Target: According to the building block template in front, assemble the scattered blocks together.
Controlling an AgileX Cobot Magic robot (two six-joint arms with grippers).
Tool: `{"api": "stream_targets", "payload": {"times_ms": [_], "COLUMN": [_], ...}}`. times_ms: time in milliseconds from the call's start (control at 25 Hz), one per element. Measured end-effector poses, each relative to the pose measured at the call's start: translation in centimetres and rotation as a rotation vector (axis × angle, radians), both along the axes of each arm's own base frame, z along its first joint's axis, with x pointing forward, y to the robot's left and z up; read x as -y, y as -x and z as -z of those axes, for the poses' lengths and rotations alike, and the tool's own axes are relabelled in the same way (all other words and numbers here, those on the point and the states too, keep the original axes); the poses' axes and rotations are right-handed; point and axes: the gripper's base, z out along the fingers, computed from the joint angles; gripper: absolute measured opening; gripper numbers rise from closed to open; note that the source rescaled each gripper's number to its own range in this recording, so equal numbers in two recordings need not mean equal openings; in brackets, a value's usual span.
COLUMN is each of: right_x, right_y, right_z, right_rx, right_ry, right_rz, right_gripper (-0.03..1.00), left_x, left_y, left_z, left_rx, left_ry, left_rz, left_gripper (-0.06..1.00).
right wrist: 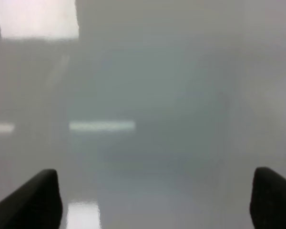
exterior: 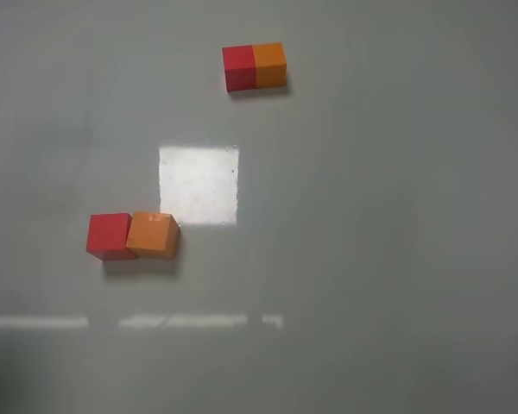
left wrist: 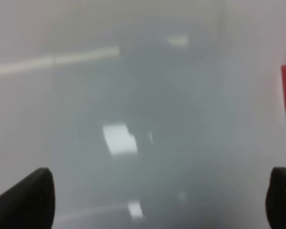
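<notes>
Overall, the grey table (exterior: 397, 259) filled the exterior high view, with a bright square reflection (exterior: 198, 185) near its middle and neither arm in sight there. The left gripper (left wrist: 157, 202) and the right gripper (right wrist: 155, 202) appeared only in their own wrist views, each with its dark fingertips spread wide and nothing between them (both empty, above bare table). The scattered blocks lay on the left side of the table, just below the reflection. The red cube (exterior: 110, 235) sat on the left and the orange cube (exterior: 153, 235) on its right, touching, with the orange one turned slightly so that the faces did not meet flush. The template (exterior: 255, 66) sat well apart at the far side, red on the left and orange on the right, joined flush as one bar. By these views the colour order already matched, and squaring the joint seemed to be all that was left. An off-centre push could have spun a cube instead of straightening it. Because the cubes touched, fingers closing on one could have dragged its neighbour and opened the joint. The blurred wrist views would have made aiming harder.
</notes>
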Motion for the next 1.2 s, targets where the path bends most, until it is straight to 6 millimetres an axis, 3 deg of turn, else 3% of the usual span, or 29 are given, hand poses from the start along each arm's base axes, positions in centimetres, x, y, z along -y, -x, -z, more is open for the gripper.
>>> {"api": "stream_targets", "payload": {"times_ms": [240, 520, 760, 960, 1200], "right_x": [0.0, 0.0, 0.0, 0.0, 0.0], "right_y": [0.0, 0.0, 0.0, 0.0, 0.0], "right_z": [0.0, 0.0, 0.0, 0.0, 0.0], "right_rx": [0.000, 0.000, 0.001, 0.001, 0.002], "right_ry": [0.000, 0.000, 0.000, 0.000, 0.000], "right_rz": [0.000, 0.000, 0.000, 0.000, 0.000], "right_gripper": [0.81, 0.79, 0.79, 0.79, 0.79], "left_x": [2.1, 9.6, 15.1, 16.9, 17.7], "left_y": [-4.6, -7.4, -8.0, -9.0, -10.0], "left_z": [0.2, 3.1, 5.3, 7.0, 8.2], "left_rx": [-0.073, -0.146, -0.137, -0.168, -0.189], "left_ry": [-0.101, -0.429, -0.650, -0.754, -0.877], "left_rz": [0.193, 0.468, 0.630, 0.718, 0.802], "left_gripper": [0.99, 1.00, 1.00, 0.99, 0.97]}}
